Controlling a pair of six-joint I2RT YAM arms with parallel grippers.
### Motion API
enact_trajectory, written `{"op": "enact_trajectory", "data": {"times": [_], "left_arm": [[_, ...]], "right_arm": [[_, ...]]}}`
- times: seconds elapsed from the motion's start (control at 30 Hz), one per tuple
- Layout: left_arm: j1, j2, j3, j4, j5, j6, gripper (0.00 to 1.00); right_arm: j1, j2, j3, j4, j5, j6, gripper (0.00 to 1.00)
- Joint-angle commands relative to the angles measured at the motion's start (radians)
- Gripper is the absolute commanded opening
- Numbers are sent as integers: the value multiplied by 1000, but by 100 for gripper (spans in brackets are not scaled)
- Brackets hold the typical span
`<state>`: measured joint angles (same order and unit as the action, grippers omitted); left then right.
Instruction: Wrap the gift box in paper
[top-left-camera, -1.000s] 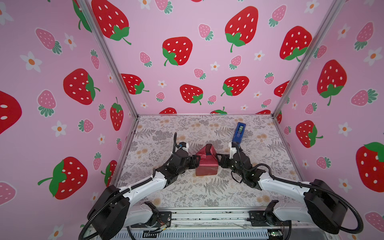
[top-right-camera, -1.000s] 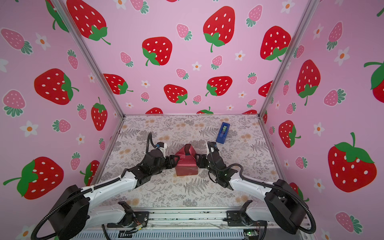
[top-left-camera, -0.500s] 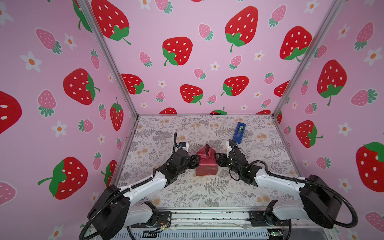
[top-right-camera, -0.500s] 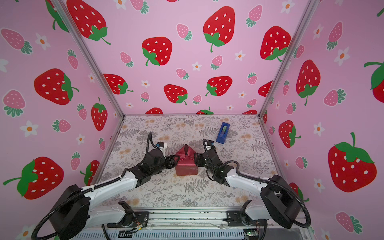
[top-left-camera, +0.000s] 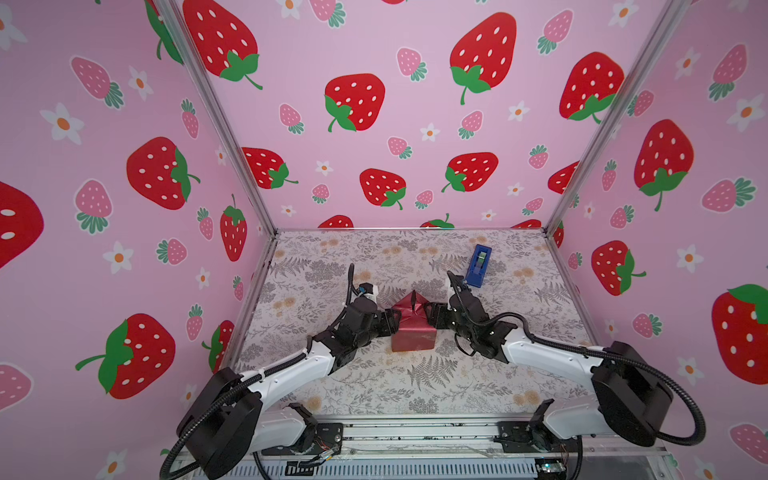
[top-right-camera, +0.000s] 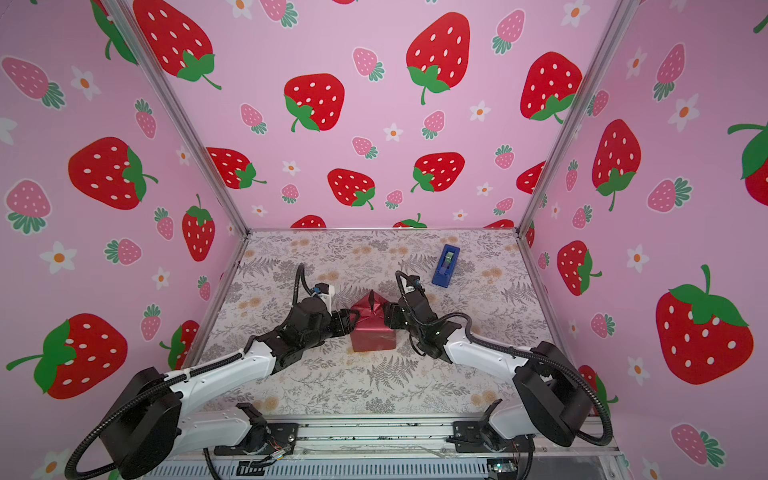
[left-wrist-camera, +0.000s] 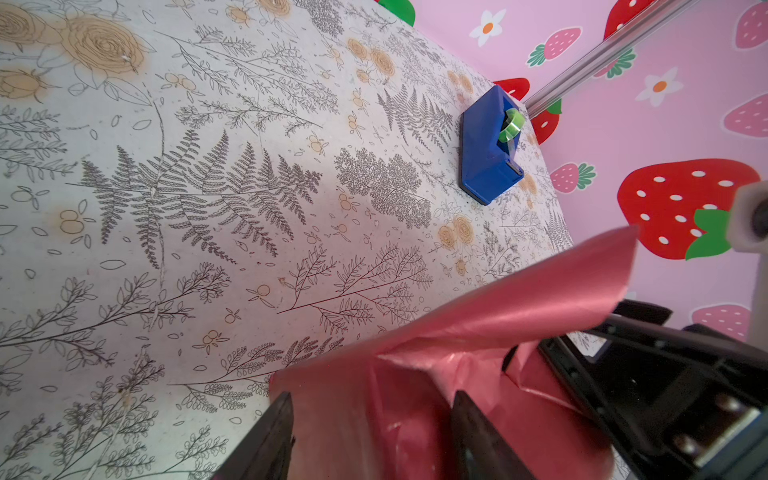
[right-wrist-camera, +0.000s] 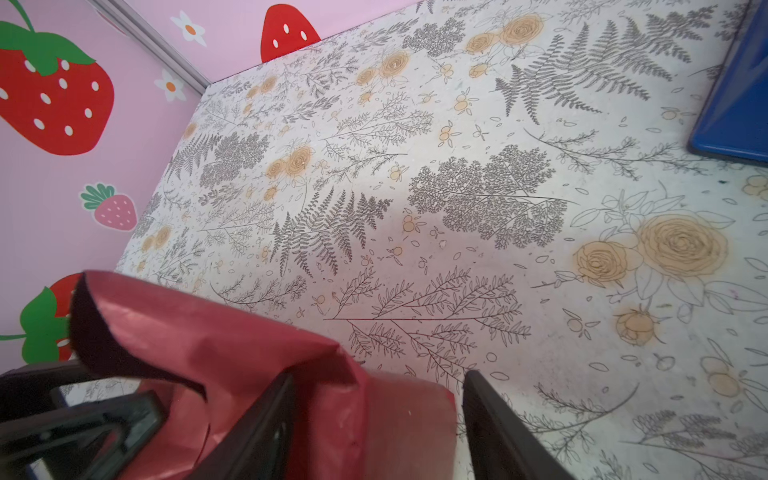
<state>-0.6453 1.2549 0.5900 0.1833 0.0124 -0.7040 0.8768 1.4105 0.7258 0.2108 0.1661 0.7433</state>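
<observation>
My left end effector (top-left-camera: 391, 322) and right end effector (top-left-camera: 430, 316) press the paper (top-left-camera: 413, 338) around the hidden gift box, jaws half-parted. The paper seems thin, springy and slippery, so I'd pinch the upright flap (top-left-camera: 412, 299).

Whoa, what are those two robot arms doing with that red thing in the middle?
They are wrapping a present. The red paper covers the gift box, so the box itself is hidden. The left pincer and the right pincer are right at opposite sides of the parcel, both with jaws apart. A loose pointed flap sticks up on top, not yet folded down. The blue tape dispenser stands apart near the back, untouched.
</observation>
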Motion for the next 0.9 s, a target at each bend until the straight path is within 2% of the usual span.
{"op": "enact_trajectory", "data": {"times": [0.0, 0.27, 0.57, 0.87], "left_arm": [[-2, 43, 2, -135, 13, 21, 61], [-1, 44, 36, -157, 16, 47, 62], [21, 59, 128, -198, 38, 92, 63], [23, 116, 175, -205, 75, 89, 64]], "right_arm": [[6, 33, 24, -76, -36, -52, 65], [6, 65, 55, -126, -77, -120, 72], [5, 53, 57, -155, -67, -141, 81], [6, 52, 60, -155, -90, -168, 79]]}}
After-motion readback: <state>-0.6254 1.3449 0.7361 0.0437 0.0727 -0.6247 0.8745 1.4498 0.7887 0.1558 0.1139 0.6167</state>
